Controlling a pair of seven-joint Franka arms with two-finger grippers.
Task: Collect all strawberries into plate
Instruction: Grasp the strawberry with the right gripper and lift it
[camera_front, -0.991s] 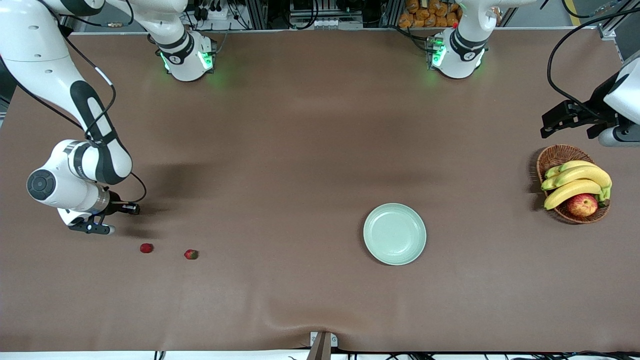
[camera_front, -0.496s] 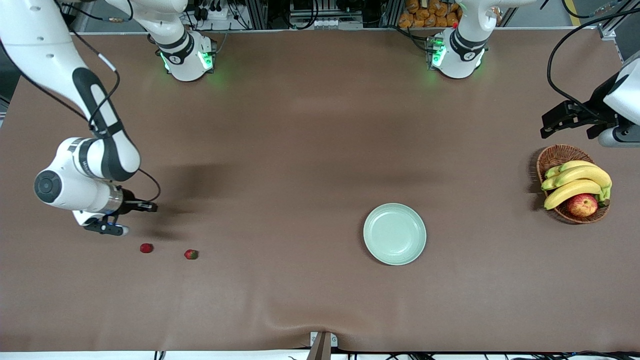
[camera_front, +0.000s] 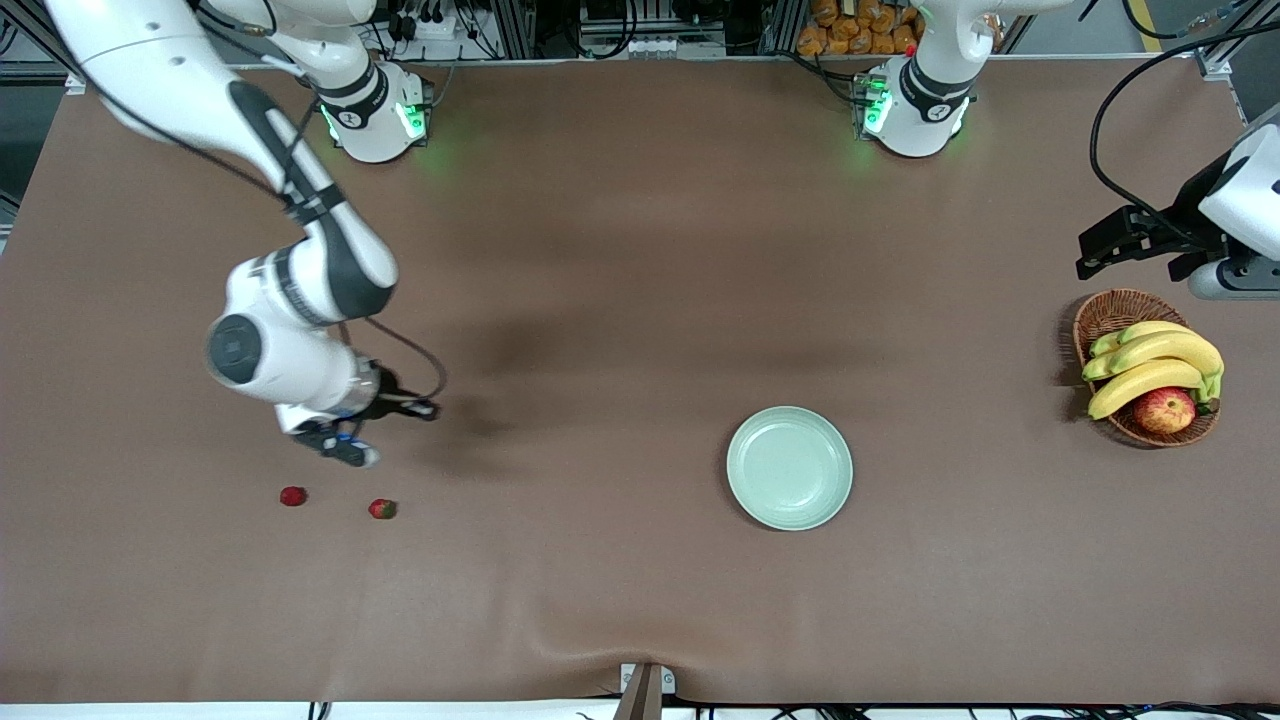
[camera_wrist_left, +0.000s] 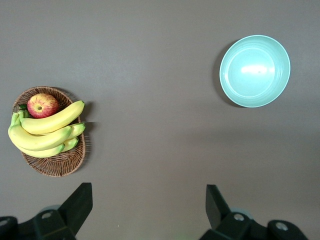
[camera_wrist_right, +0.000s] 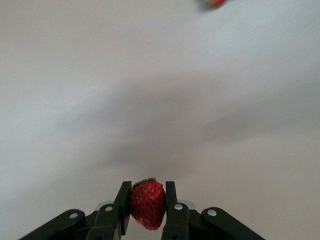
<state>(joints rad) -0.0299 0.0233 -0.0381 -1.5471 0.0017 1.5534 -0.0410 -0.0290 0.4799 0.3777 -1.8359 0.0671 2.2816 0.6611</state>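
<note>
Right gripper (camera_front: 352, 455) is squeezing one strawberry (camera_wrist_right: 148, 204) and has been carrying it up, toward the plate (camera_front: 790, 467) at its 3 o'clock. Two strawberries (camera_front: 293, 496) are lying below it. Left gripper (camera_front: 1100, 255) is waiting with fingers wide apart, above the basket (camera_front: 1100, 318).

Red strawberries (camera_front: 293, 496), mint-green plate (camera_front: 790, 468), brown table (camera_front: 640, 250).

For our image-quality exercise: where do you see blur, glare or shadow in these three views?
Right wrist view: held strawberry sharp, table washed out, another strawberry blurred at the edge. Left wrist view: glare on plate. Front view: soft arm shadows on table.
</note>
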